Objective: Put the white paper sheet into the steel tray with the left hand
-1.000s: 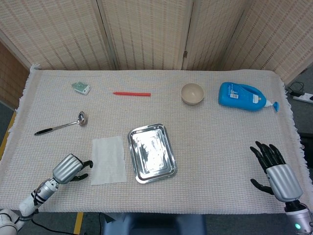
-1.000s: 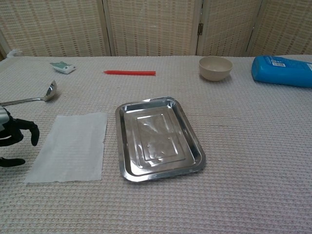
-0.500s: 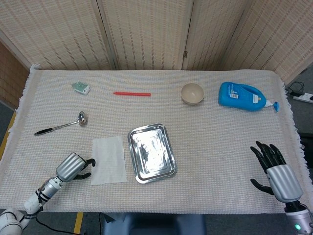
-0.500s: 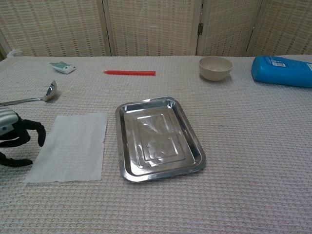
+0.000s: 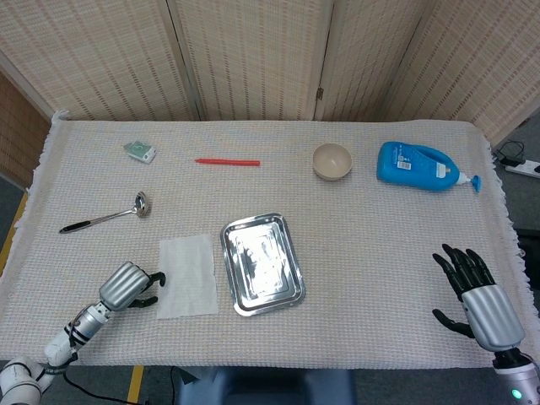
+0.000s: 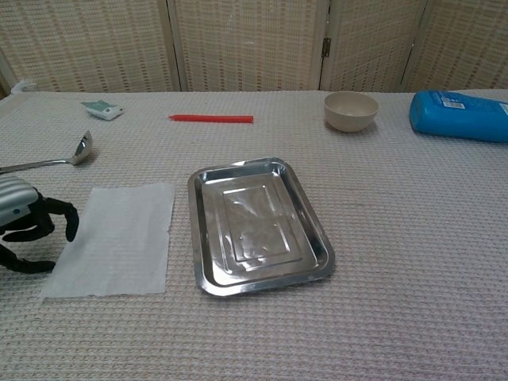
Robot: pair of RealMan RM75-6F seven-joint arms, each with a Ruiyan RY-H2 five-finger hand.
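The white paper sheet lies flat on the cloth, just left of the empty steel tray. My left hand rests at the sheet's left edge, its dark fingers curled toward the paper and holding nothing; I cannot tell whether a fingertip touches the edge. My right hand hovers far off over the table's near right, fingers spread and empty; only the head view shows it.
A steel ladle lies behind my left hand. Further back are a small green-white packet, a red stick, a beige bowl and a blue detergent bottle. Folding screens stand behind the table.
My left hand has crept right, from a gap beside the sheet to its left edge. The sheet, the tray and my right hand have not moved.
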